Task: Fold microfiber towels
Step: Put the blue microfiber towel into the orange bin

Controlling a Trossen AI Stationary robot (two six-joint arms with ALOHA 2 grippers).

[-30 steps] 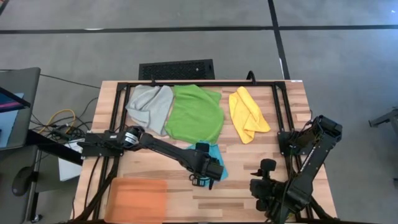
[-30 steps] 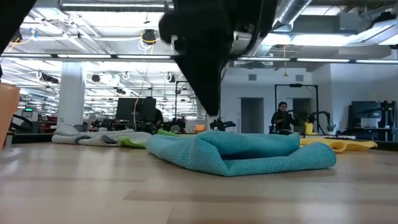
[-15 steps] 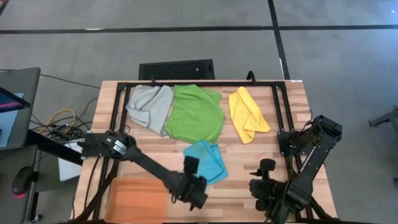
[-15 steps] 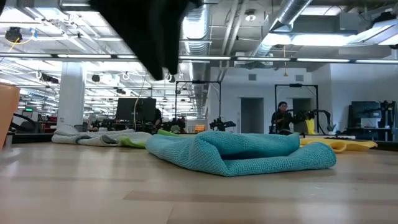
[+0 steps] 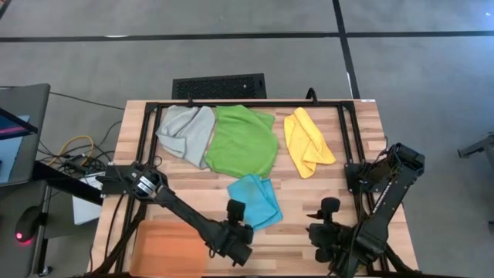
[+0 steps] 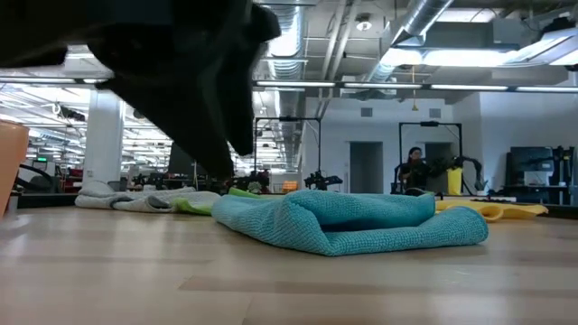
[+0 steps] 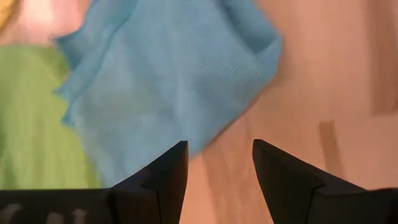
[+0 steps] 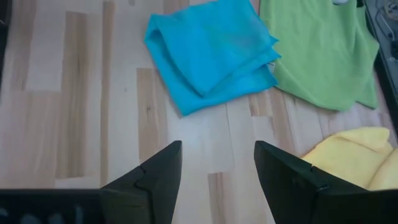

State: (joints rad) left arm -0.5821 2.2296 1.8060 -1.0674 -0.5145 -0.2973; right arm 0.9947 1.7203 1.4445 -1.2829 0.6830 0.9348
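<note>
Four microfiber towels lie on the wooden table. The grey towel (image 5: 184,133), green towel (image 5: 244,142) and yellow towel (image 5: 307,142) lie rumpled along the far side. The teal towel (image 5: 255,199) lies loosely folded over itself in the middle (image 6: 352,221). My left gripper (image 5: 241,249) hangs open over bare wood just off the teal towel's near corner (image 7: 186,134), nothing between its fingers (image 7: 219,149). My right gripper (image 5: 316,238) waits open near the front edge, facing the teal towel (image 8: 208,53).
An orange tray (image 5: 170,247) lies at the near left corner, right beside my left arm's hand. Black frame rails (image 5: 231,103) run along the table's far and side edges. Bare wood lies between the two grippers. A person (image 6: 408,171) stands far off in the room.
My left gripper has pulled back from above the teal towel toward the table's near edge and somewhat left, sinking a little and staying open. The teal towel, now uncovered, lies as before.
</note>
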